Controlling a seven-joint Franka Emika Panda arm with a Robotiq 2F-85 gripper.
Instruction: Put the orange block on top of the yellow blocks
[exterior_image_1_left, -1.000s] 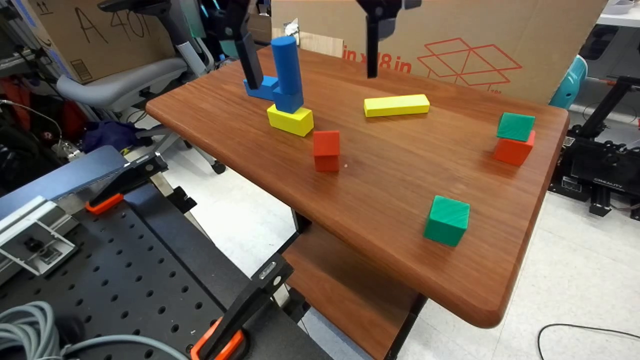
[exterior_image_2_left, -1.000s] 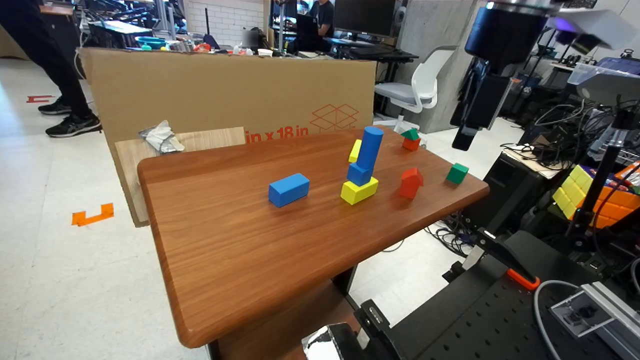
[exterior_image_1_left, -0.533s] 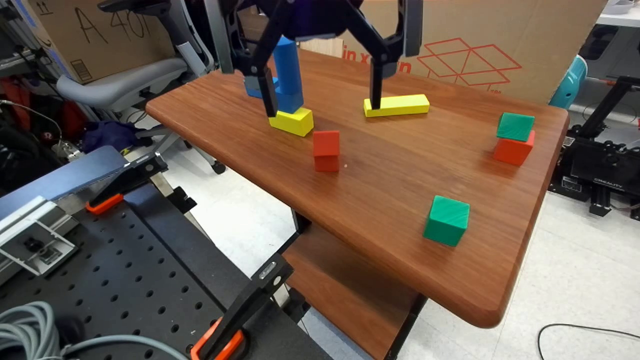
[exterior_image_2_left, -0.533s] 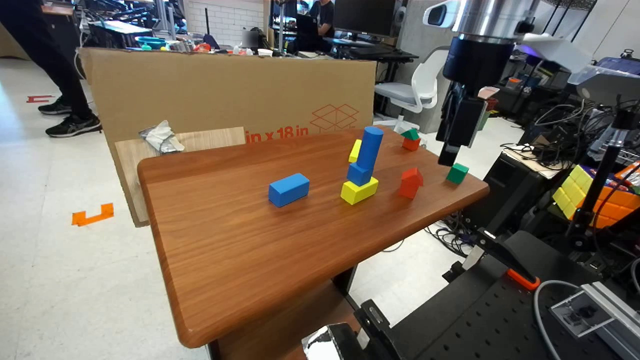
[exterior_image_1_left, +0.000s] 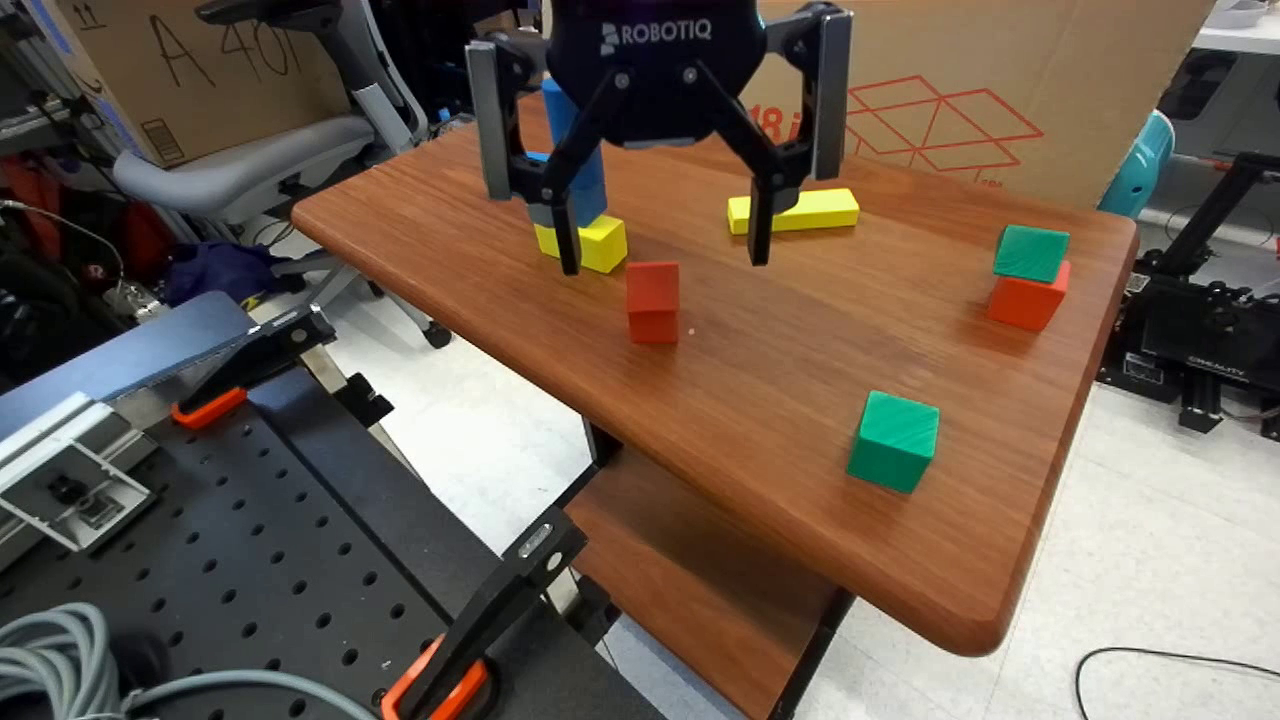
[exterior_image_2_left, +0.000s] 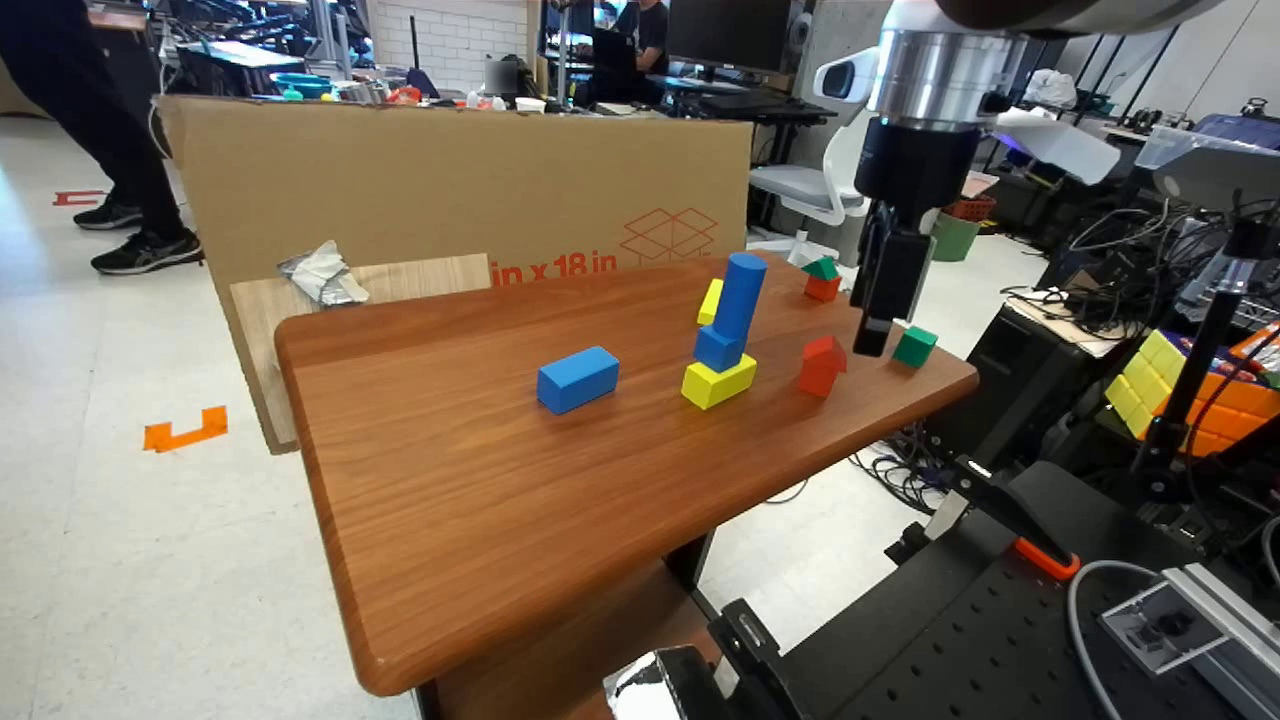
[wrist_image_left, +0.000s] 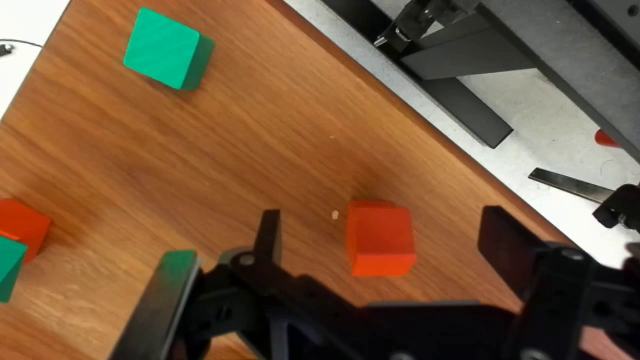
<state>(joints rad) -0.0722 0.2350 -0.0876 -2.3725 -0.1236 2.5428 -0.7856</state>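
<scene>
Wrist view: the gripper (wrist_image_left: 381, 215) had its jaws spread wide and grasped nothing; the orange block (wrist_image_left: 382, 232) appeared about midway between them, touching neither. From this angle the block's outline was nearly square, with two opposite sides facing the jaws. In both exterior views it stood on the table (exterior_image_1_left: 780, 350), taller than wide in outline, its long axis apparently upright; in an exterior view the orange block (exterior_image_2_left: 822, 368) had a peaked top, and whether it was one piece or two could not be told. The table edge facing the dark bench (exterior_image_1_left: 380, 500) ran slantwise close to the block, and in the wrist view one jaw hid part of that edge. Near the block, a yellow block (exterior_image_2_left: 720, 382) bore a blue cube (exterior_image_2_left: 719, 348) and, above that, a blue cylinder (exterior_image_2_left: 740, 297). Toward the far edge, in an exterior view, the yellow bar (exterior_image_1_left: 825, 210) lay flat and crosswise, partly behind the gripper; a stretch of table separated it from the orange block. A green cube (exterior_image_1_left: 893, 440) stood well apart on the opposite side, and a green wedge (exterior_image_1_left: 1032, 253) topped a red cube (exterior_image_1_left: 1028, 302) near the table's end.
</scene>
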